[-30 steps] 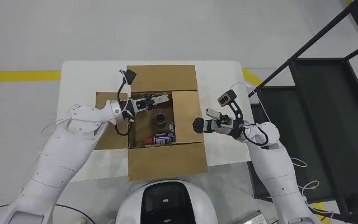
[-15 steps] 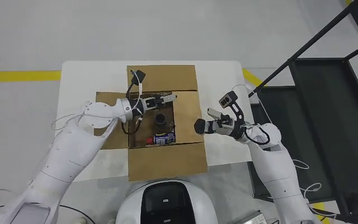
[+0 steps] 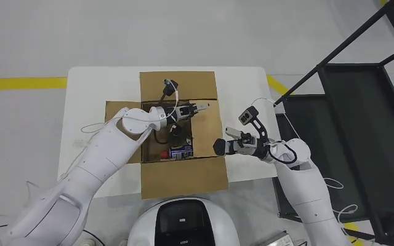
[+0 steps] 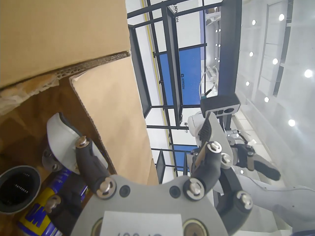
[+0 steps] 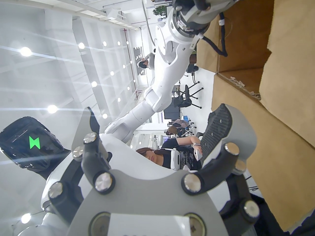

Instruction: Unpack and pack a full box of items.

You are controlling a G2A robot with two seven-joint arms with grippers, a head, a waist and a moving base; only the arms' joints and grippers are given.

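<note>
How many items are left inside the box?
3: a dark cylinder near the middle of the box, a blue-and-yellow can against its wall nearest the robot, a small round item by the right flap's edge. More may be hidden.

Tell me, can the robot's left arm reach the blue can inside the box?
Probably yes. The open left tool hangs over the box, three of its flaps are folded out, and nothing lies on the can.

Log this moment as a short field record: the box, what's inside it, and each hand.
Box: cardboard box, three flaps spread open, the right one partly over the opening, on the white table
Inside: blue and yellow can lying on its side; dark open-topped cylinder beside it; small round item by the right flap's edge
Left hand: open, empty, over the box's opening
Right hand: open, empty, at the box's right flap, outside the opening
</note>
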